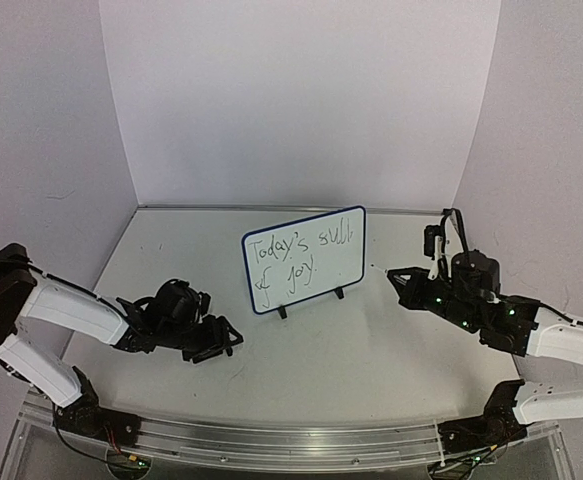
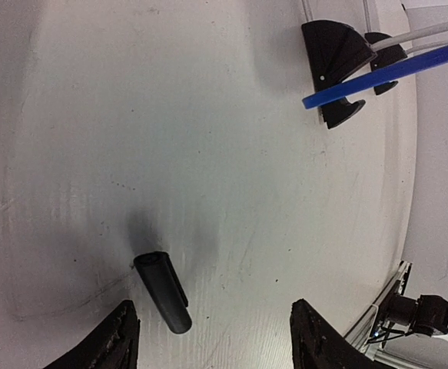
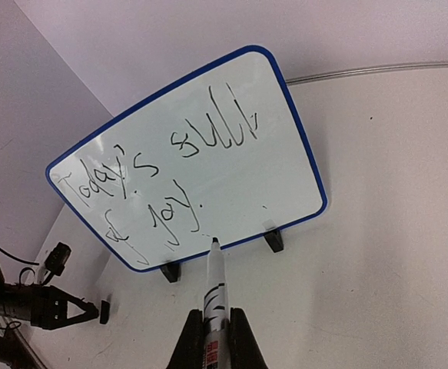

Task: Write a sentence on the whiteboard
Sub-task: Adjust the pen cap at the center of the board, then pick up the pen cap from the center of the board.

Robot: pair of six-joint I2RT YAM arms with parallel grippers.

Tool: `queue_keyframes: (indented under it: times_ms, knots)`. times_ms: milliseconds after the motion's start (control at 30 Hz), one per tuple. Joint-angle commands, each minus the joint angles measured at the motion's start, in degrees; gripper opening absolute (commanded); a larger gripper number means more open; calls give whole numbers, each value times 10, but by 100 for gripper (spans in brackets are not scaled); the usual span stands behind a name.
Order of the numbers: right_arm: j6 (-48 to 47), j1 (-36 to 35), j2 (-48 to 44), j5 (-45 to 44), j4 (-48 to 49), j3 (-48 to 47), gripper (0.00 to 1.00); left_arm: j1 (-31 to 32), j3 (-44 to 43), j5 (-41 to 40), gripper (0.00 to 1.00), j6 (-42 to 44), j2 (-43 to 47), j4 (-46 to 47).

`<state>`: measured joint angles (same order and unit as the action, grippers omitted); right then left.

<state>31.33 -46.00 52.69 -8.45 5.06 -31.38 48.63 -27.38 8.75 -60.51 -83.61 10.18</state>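
Note:
The whiteboard [image 1: 343, 252] stands upright mid-table on its black clip feet [image 3: 273, 240], blue rim all round. The sentence [image 3: 154, 181] is on it in two black lines, reading about "Today's full of joy." My right gripper [image 3: 217, 332] is shut on a white marker [image 3: 215, 280], cap off. The marker's tip points at the board's lower rim, just below "joy", and my right gripper [image 1: 396, 278] stands right of the board. My left gripper [image 2: 214, 327] is open and low over the table. The black marker cap [image 2: 162, 290] lies between its fingers, nearer the left one.
The board's blue rim [image 2: 385, 73], a clip foot [image 2: 330, 48] and the wire stand show at the top right of the left wrist view. White walls close the back and sides. A metal rail [image 1: 291, 440] runs along the table's near edge.

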Motion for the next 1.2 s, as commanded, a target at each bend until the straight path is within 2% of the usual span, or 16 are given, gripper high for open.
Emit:
queue_keyframes:
  times_ms: [0,200,400,567,667,767,1167]
  knots:
    - [1,2,-5,-17,6,-11,0,17,-21,17,65,-24,-37,40]
    - [3,1,-4,-19,3,-11,0,57,-52,-8,64,-26,-73,73]
    - [10,2,-9,-18,2,-7,0,60,-77,-14,66,28,-84,128]
    - [7,1,-20,-19,-7,-7,0,61,-83,-19,67,120,-16,59]
    - [5,2,-26,-18,-8,-7,0,60,-124,-17,71,220,10,-45]
    - [5,2,-28,-18,-9,-8,0,55,-163,-15,71,293,-3,-123]
    - [12,1,-32,-6,-16,-13,0,24,-186,36,70,342,-89,-105]
